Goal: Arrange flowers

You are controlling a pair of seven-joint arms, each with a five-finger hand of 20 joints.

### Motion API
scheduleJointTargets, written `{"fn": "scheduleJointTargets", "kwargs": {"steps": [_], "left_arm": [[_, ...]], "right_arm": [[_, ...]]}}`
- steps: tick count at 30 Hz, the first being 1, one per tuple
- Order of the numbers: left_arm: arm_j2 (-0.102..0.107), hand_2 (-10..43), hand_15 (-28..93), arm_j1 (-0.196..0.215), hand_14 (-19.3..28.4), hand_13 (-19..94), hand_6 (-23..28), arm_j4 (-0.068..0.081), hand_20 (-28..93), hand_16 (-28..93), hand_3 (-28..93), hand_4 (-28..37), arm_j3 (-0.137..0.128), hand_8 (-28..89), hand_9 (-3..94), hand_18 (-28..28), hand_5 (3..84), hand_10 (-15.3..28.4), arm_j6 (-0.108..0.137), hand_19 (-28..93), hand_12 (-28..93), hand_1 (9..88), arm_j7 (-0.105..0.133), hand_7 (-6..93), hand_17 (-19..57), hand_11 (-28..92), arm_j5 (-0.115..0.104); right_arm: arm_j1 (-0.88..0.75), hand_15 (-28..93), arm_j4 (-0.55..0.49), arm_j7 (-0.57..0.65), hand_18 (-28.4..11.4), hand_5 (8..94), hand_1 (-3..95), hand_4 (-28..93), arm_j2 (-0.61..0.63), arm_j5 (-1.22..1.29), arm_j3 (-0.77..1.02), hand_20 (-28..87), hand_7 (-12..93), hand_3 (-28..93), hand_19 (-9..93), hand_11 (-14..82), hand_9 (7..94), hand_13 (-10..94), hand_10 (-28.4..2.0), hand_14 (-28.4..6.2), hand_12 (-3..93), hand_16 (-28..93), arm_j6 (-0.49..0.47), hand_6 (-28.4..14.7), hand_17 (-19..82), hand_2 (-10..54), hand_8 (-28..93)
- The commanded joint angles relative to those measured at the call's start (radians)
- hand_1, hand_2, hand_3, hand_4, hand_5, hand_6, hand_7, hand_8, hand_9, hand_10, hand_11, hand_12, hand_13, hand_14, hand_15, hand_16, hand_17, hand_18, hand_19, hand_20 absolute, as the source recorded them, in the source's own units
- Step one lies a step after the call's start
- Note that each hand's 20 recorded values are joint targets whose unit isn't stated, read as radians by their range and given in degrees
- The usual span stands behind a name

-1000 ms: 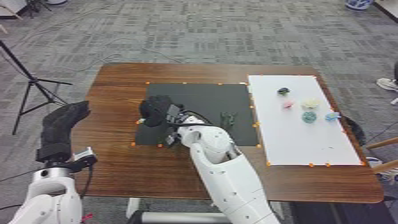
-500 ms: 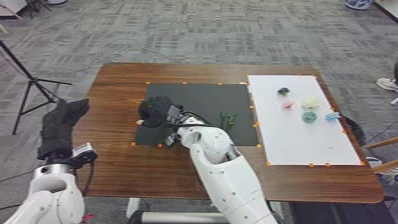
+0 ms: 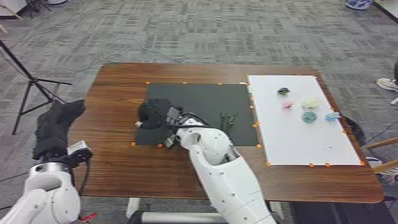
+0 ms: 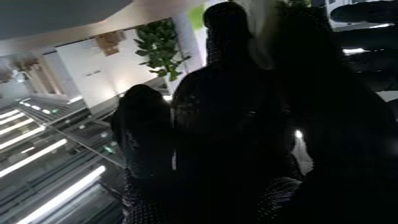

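Observation:
In the head view, my right hand (image 3: 155, 113) is over the left part of the black mat (image 3: 191, 92); its grasp cannot be made out. The dark glove of the right hand (image 4: 226, 107) stands close up in the right wrist view. Green stems (image 3: 228, 120) lie on the mat, to the right of that hand. On the white sheet (image 3: 306, 145) are a dark flower (image 3: 283, 91), a pink one (image 3: 288, 105), a cream one (image 3: 310, 104), a teal one (image 3: 309, 117) and a blue one (image 3: 332, 116). My left hand (image 3: 59, 121), fingers bent, is by the table's left edge.
Orange markers line the mat and sheet on the brown table (image 3: 115, 172). A black tripod (image 3: 32, 80) stands on the floor to the left. A chair (image 3: 384, 145) is close to the table's right side. In the right wrist view, a leafy plant (image 4: 158, 47) is in the background.
My left hand has shifted slightly to the left in the head view. The right forearm has moved a little, while the right hand stays over nearly the same part of the mat.

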Motion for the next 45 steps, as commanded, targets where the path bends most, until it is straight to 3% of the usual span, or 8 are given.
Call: {"fn": "scheduleJointTargets", "kwargs": {"steps": [1, 12, 31, 32, 33, 37, 38, 45], "left_arm": [[-0.015, 21.3, 25, 0.007, 17.0, 35, 4.1, -0.006, 19, -2, 64, -28.3, -0.017, -7, 49.9, 11.3, 54.6, 15.3, -0.022, 12, 14, 19.2, -0.016, 21.2, 6.9, 26, 0.007], [-0.022, 12.6, 26, 0.009, 17.2, 35, 3.9, -0.011, 19, -2, 69, -28.3, -0.039, -8, 48.8, 11.6, 53.3, 14.8, -0.047, 12, 14, 18.6, -0.033, 21.9, 6.6, 26, 0.026], [-0.031, 11.3, 25, 0.016, 16.7, 36, 3.1, -0.016, 19, 0, 68, -28.3, -0.089, -8, 47.6, 11.7, 52.3, 13.6, -0.087, 12, 15, 18.9, -0.061, 22.8, 6.7, 25, 0.037], [0.006, 11.2, 25, -0.014, 16.7, 36, 3.1, -0.007, 19, 0, 69, -28.3, 0.031, -8, 47.6, 11.7, 52.3, 13.6, 0.007, 12, 15, 18.9, 0.0, 22.8, 6.7, 25, 0.016], [0.0, 11.0, 25, 0.055, 16.7, 36, 3.1, -0.018, 19, 0, 69, -28.3, -0.023, -8, 47.7, 11.7, 52.3, 13.6, -0.032, 12, 15, 18.9, 0.029, 22.8, 6.7, 25, 0.001], [-0.002, 10.8, 25, 0.055, 16.6, 36, 3.1, -0.018, 19, 0, 69, -28.3, -0.022, -8, 47.6, 11.7, 52.3, 13.6, -0.034, 11, 15, 19.0, 0.032, 22.7, 6.7, 25, 0.0], [0.005, 10.7, 25, -0.088, 16.7, 36, 3.1, 0.005, 19, 0, 69, -28.3, 0.083, -8, 47.5, 11.7, 52.3, 13.6, 0.038, 11, 15, 19.2, -0.037, 22.8, 6.7, 25, 0.037], [0.002, 10.6, 25, -0.132, 16.2, 36, 2.3, 0.012, 19, 0, 68, -28.3, 0.115, -9, 47.1, 11.6, 51.7, 13.5, 0.06, 11, 15, 19.2, -0.053, 23.6, 6.8, 25, 0.043]], "right_arm": [[0.001, 58, -0.006, 0.02, -14.9, 64.0, 53.0, -18, 0.007, -0.438, -0.017, 60, 33, 57, 93, 12.5, 74.2, 87, -7.8, -1.7, 21.3, 38, -0.024, 2.6, 59, -7.8, -3], [0.035, 60, -0.039, 0.033, -14.8, 60.2, 48.0, -19, 0.069, -0.44, -0.062, 60, 26, 64, 93, 15.0, 68.9, 86, -9.4, -1.8, 16.2, 37, -0.104, 0.9, 59, -9.5, -2], [0.144, 62, -0.138, 0.1, -15.0, 60.6, 38.0, -19, 0.222, -0.26, -0.185, 59, 21, 68, 93, 11.1, 61.6, 84, -11.2, -2.3, 15.1, 35, -0.193, -0.1, 57, -9.5, -12], [0.148, 62, -0.143, 0.111, -15.0, 60.1, 38.0, -19, 0.229, -0.246, -0.193, 59, 21, 68, 93, 11.2, 61.6, 84, -11.2, -2.3, 15.2, 35, -0.195, -0.2, 57, -9.5, -12], [0.147, 62, -0.146, 0.113, -15.0, 59.8, 38.0, -19, 0.229, -0.241, -0.192, 59, 21, 68, 93, 11.1, 61.5, 84, -11.3, -2.3, 15.1, 35, -0.193, -0.2, 57, -9.5, -12], [0.135, 62, -0.144, 0.113, -15.2, 58.7, 37.9, -19, 0.219, -0.244, -0.187, 59, 21, 68, 93, 11.2, 61.5, 84, -11.3, -2.4, 15.2, 35, -0.201, 0.0, 57, -9.5, -11], [0.129, 62, -0.143, 0.11, -15.3, 58.7, 37.9, -19, 0.217, -0.248, -0.185, 59, 21, 68, 93, 11.2, 61.5, 84, -11.3, -2.3, 15.2, 35, -0.203, -0.1, 57, -9.5, -11], [0.076, 62, -0.121, 0.059, -15.5, 60.2, 36.7, -18, 0.173, -0.332, -0.148, 59, 21, 70, 93, 10.9, 61.7, 84, -11.5, -3.0, 15.2, 35, -0.236, 0.9, 57, -9.5, -11]]}}
